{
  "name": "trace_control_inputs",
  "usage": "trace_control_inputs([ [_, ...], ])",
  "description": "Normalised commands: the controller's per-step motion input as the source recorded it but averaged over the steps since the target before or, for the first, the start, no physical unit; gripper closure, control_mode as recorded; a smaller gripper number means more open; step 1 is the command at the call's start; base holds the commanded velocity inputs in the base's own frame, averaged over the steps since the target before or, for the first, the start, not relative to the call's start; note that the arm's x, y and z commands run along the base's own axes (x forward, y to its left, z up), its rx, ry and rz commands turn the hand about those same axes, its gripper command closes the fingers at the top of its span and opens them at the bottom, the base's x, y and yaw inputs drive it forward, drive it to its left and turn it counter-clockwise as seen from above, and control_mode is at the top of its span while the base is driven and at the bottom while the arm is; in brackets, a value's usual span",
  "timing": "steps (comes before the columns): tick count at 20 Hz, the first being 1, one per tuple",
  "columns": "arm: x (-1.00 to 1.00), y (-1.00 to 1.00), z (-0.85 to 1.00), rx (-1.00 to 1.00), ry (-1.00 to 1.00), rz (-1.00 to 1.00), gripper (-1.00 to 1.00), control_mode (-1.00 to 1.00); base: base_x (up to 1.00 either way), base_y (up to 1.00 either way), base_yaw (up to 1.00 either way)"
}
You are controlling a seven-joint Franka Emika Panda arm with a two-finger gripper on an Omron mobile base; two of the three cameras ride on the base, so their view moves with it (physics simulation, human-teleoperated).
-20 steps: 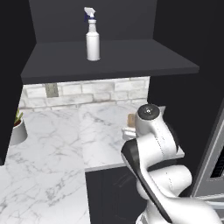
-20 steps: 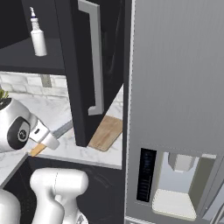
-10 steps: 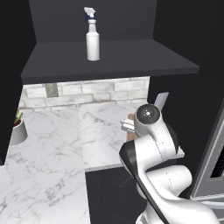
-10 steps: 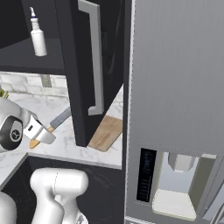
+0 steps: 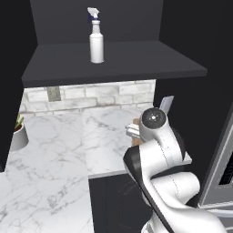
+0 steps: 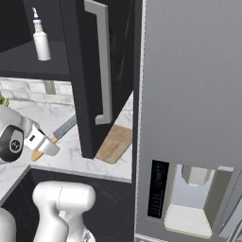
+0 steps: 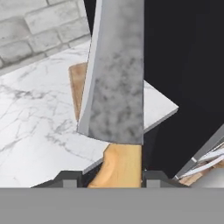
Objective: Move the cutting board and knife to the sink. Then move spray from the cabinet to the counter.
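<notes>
Marble runs under everything you are working on: the white counter (image 5: pixel 68 145) with grey veining, black cabinets below, a pale brick wall behind. Your knife (image 7: pixel 116 83) is already off it, pinched by its orange-yellow handle (image 7: pixel 118 168) between the two dark tips of the tool (image 7: pixel 112 178), which sit pressed against the handle's sides. In the hand view the blade runs straight away from the tool, but the long axis lies across the fingers and the point sticks out to one side. In the right base view the blade (image 6: pixel 65 127) slants up and away from the tool (image 6: pixel 43 145), above the counter's front edge.

Expect the knife to be light and stiff, but a smooth handle can swivel in a two-point pinch, so swing gently on the way to the sink.

Beyond it, the cutting board (image 6: pixel 113 143) lies flat at the counter's right end, partly tucked behind the open cabinet (image 6: pixel 87 80) door. It looks rigid and thin; you would likely need an overhanging edge to get hold of it.

Higher up, the spray (image 5: pixel 96 36) stands upright on the cabinet shelf.
</notes>
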Motion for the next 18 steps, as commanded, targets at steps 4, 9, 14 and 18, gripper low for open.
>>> trace_control_inputs([
  [4, 0.00, 0.00, 0.00, 0.00, 0.00, 0.00, 1.00, 1.00, -0.51, -0.24, -0.33],
  [9, 0.00, 0.00, 0.00, 0.00, 0.00, 0.00, 1.00, 1.00, -0.42, -0.48, -0.55],
  [14, 0.00, 0.00, 0.00, 0.00, 0.00, 0.00, 1.00, 1.00, -0.51, -0.28, -0.28],
  [18, 0.00, 0.00, 0.00, 0.00, 0.00, 0.00, 1.00, 1.00, -0.73, -0.07, 0.22],
])
